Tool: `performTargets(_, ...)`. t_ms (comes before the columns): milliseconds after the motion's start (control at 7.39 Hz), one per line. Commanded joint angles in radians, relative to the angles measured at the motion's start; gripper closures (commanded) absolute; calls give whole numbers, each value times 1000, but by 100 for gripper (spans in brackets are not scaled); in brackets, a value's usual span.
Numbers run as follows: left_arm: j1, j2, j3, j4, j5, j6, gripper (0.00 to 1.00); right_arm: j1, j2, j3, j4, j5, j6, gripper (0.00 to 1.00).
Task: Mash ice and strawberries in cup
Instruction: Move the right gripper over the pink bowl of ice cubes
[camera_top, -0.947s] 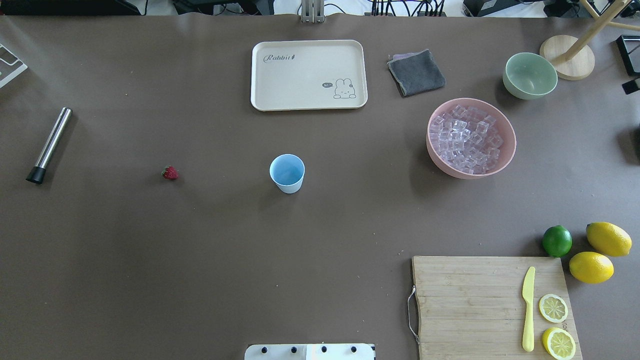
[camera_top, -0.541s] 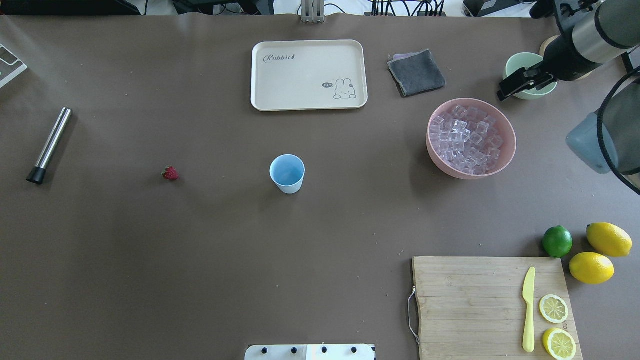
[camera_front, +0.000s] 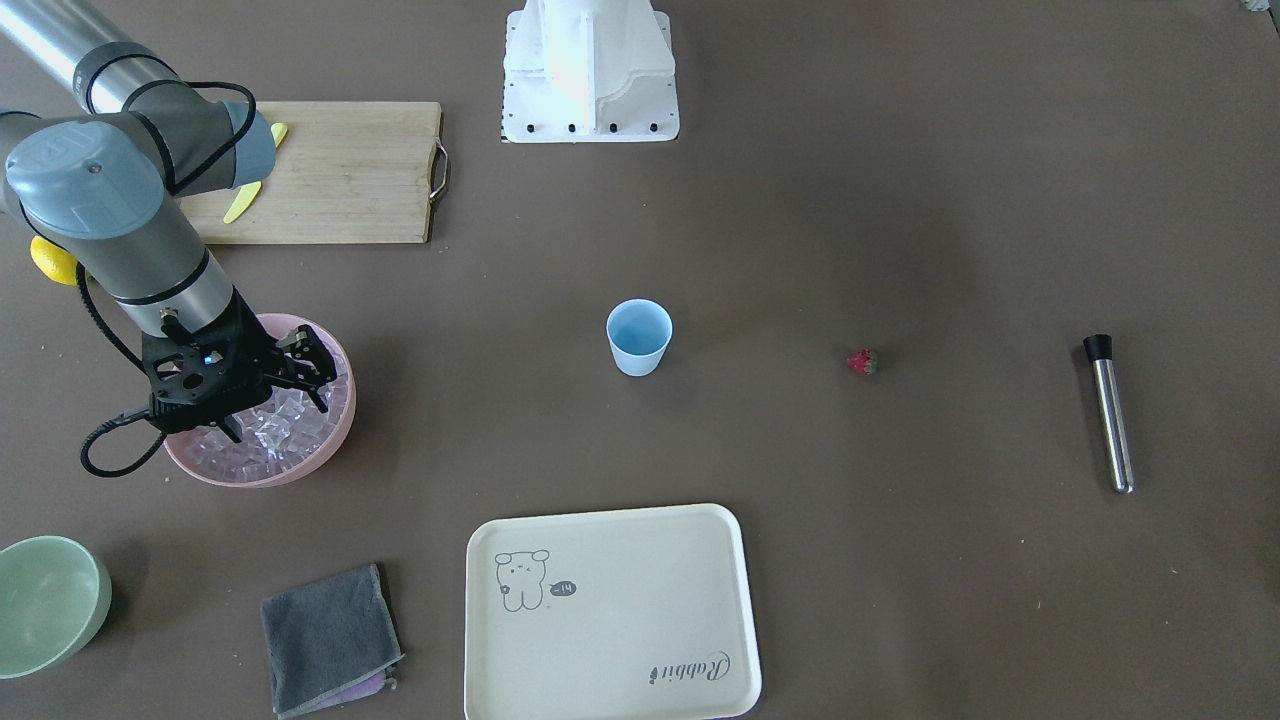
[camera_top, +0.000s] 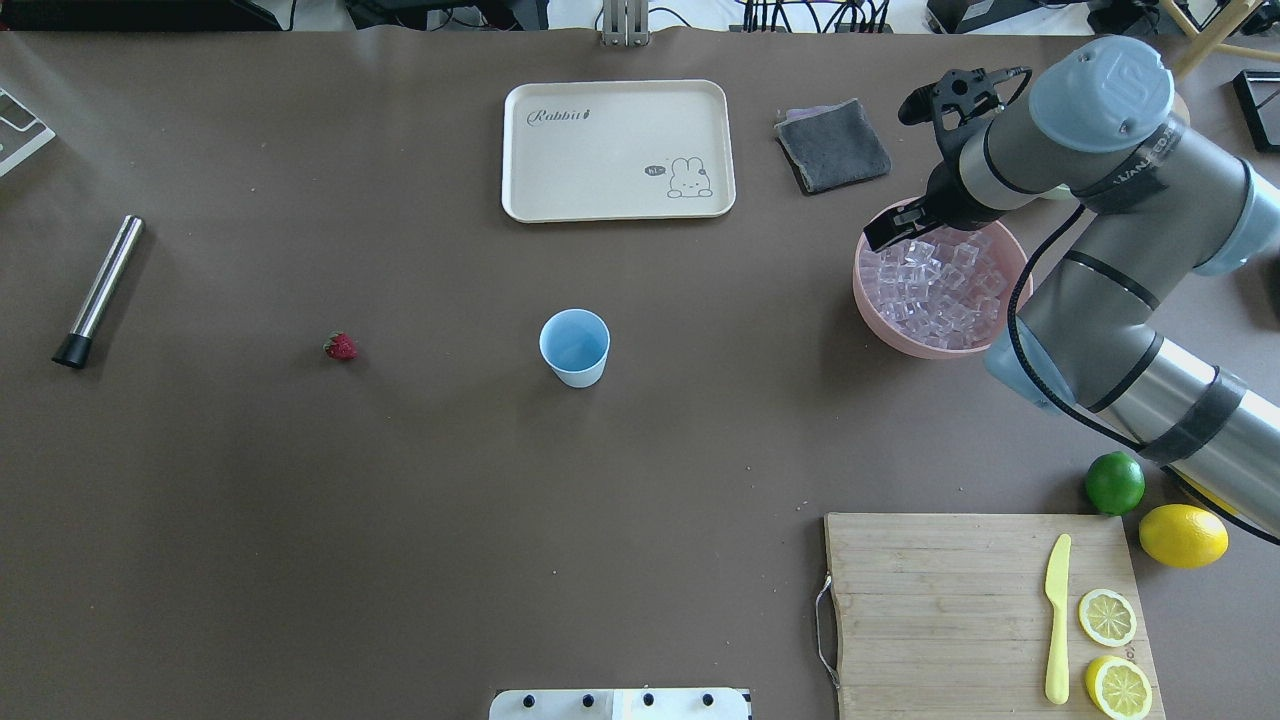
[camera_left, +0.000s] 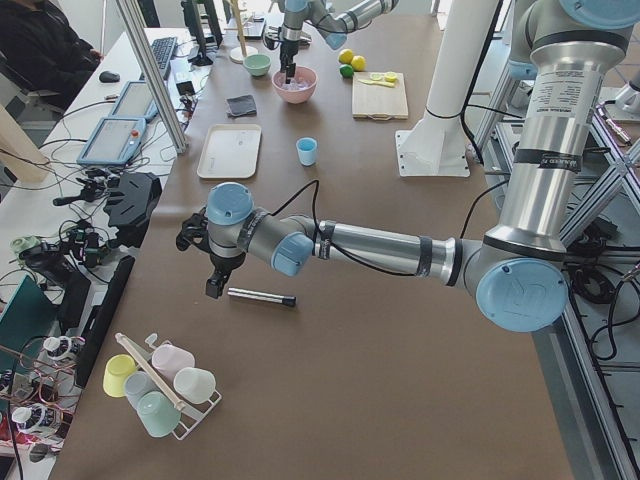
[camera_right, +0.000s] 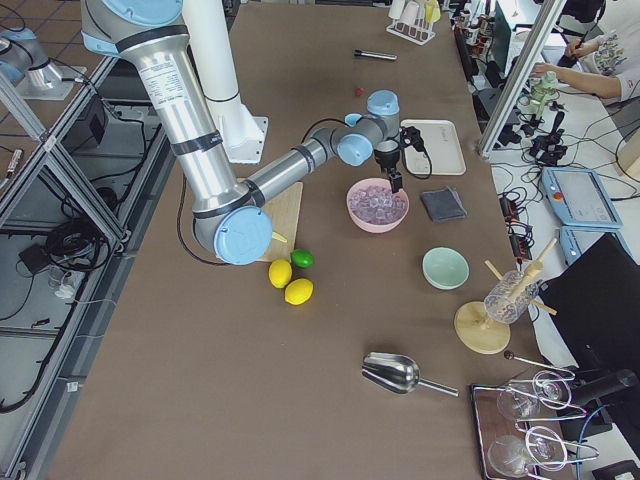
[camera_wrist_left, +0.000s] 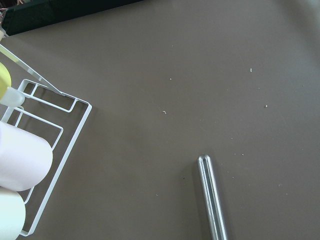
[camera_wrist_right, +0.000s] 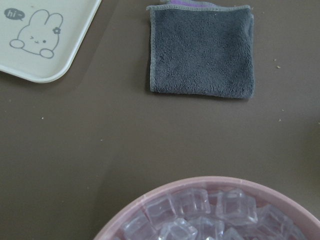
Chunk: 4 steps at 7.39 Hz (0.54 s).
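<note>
**My two arms on screen**

The right arm (camera_top: 1090, 170) and left arm (camera_left: 380, 245) are silver-grey tubes with pale blue joint caps. I see black bands on the right arm, with a black cable looping to its black gripper (camera_front: 310, 375). The white base (camera_front: 588, 70) has dark screws.

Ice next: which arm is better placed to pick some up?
Right. The right gripper hangs over the pink bowl of ice; the left gripper is far off at the table's other end, by the metal rod.

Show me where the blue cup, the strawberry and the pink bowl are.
cup (camera_top: 574, 347), overhead view, inside wall.
strawberry (camera_top: 340, 346), overhead view, red body.
pink bowl (camera_top: 915, 345), overhead view, near outer wall.
</note>
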<state>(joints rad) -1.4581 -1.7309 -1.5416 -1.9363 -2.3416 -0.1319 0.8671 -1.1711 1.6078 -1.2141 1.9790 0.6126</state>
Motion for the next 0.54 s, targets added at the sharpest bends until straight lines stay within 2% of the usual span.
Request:
performTargets(0,-1,-3,-3,-1,-1,0,3,-1,-10,-52,74,12,4,13)
performTargets(135,1,-1,0,-12,1,0,3,0,-15,-52,74,12,4,13)
performTargets(406,4,-3,5,-15,1,0,3,1,-31,-45,74,14,6,22)
